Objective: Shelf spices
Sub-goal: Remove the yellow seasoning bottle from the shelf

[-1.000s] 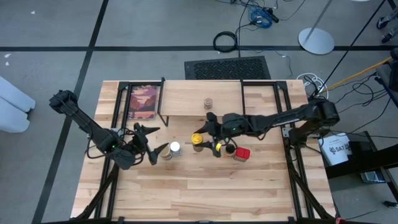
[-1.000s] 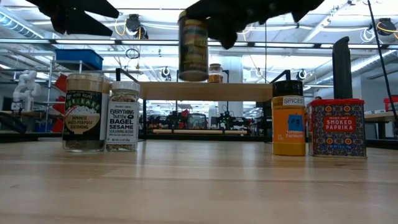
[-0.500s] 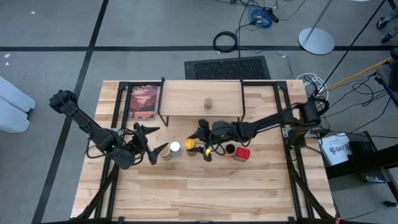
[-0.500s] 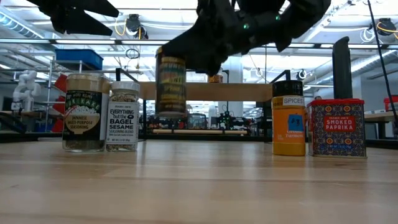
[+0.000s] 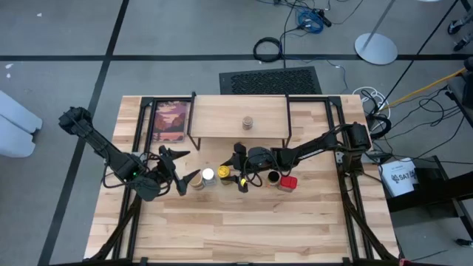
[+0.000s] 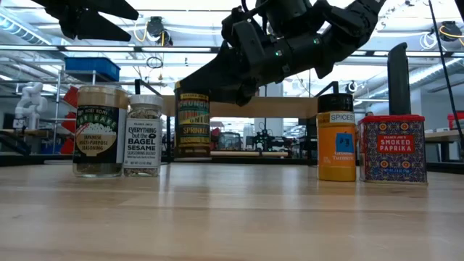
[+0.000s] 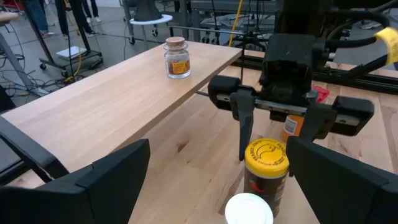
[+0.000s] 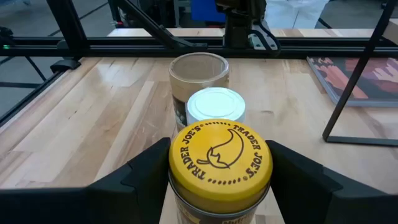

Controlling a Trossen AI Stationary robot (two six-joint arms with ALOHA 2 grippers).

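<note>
My right gripper (image 5: 232, 171) is shut on the yellow-lidded jar (image 6: 192, 125), low beside the white-lidded jar (image 5: 208, 175). Left of that one stands a dark seasoning jar (image 6: 100, 130). To the table's right stand the dark-lidded orange jar (image 6: 336, 138) and the red box (image 6: 392, 148). The tan jar (image 5: 247, 123) stands alone on the shelf (image 5: 222, 118), a light plank on black legs beyond the row. My left gripper (image 5: 185, 167) hovers open, left of the jars and above them. My right gripper holds the yellow-lidded jar at its lid end (image 8: 221, 163), one finger (image 8: 149, 171) on each side of the lid, reaching slantwise down from the table's right. The jar stays upright. Its base (image 6: 192, 155) is still a little above the table, not resting on it.
A reddish picture in a black frame (image 5: 171, 121) lies at the far left, beside the shelf. Black metal rails (image 5: 347, 170) run along both sides of the table. Bare tabletop (image 5: 244, 222) spreads across the near half.
My right gripper has carried the yellow-lidded jar down from shelf height and toward the table's left. The jar has stayed upright and is now just above the table, close beside the white-lidded jar.
</note>
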